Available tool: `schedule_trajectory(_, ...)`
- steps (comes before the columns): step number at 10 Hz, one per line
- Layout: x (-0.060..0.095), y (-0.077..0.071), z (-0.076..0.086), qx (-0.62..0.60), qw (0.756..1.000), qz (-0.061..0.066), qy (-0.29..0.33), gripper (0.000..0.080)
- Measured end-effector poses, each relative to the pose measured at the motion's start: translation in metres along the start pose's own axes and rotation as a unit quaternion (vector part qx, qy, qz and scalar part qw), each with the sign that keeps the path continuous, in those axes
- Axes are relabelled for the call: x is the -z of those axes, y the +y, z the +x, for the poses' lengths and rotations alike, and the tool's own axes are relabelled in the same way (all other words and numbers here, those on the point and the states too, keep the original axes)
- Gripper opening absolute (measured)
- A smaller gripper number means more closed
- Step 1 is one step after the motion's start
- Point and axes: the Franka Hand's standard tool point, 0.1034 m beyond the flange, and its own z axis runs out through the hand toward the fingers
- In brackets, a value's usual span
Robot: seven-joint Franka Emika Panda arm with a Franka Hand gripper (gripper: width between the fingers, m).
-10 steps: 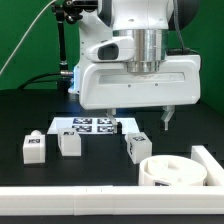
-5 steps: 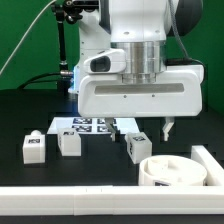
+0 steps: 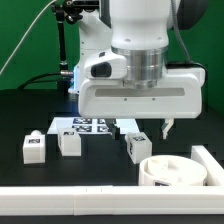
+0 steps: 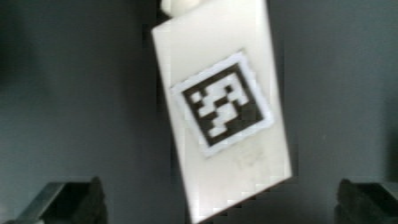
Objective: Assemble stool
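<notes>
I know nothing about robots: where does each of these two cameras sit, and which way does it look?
Exterior view: off the arm, behind the white rail, looking across the dark table at the seat, the legs and the marker board; the arm fills the middle, jaws open, pointing down.
Wrist view: on the wrist, looking down at one tagged leg lying on the table; two dark fingertips flank it without touching.
Shared: the jaws, and probably the leg beneath them.

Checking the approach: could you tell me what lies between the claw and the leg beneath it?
Nothing; the wrist view shows the leg unobstructed below the open claw.
</notes>
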Motion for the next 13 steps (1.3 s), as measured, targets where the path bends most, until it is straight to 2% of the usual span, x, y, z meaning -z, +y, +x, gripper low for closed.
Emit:
schedule_trajectory(1,-0.001,-0.004,-0.002,-0.006,0.999,-0.021,-0.039,0.0649)
schedule_trajectory(2,0.001,-0.006,0.0,0.006,0.997,-0.03,-0.073,0.0649)
schedule_trajectory(3,0.005,0.001,0.007,0.035,0.994,-0.025,-0.101,0.0649)
schedule_trajectory(6,0.001,0.004,-0.002,0.031,0.979,-0.033,-0.199,0.0649)
schedule_trajectory(7,-0.001,0.003,-0.001,0.045,0.971,-0.028,-0.233,0.0649)
schedule_trajectory(9,-0.01,0.0,0.0,0.048,0.954,-0.025,-0.295,0.0649)
schedule_trajectory(11,-0.014,-0.003,-0.01,0.05,0.927,-0.027,-0.37,0.0649)
schedule_trajectory(12,-0.018,-0.005,-0.01,0.052,0.916,-0.03,-0.396,0.0649)
schedule_trajectory(13,-0.023,-0.005,-0.005,0.053,0.917,-0.03,-0.394,0.0649)
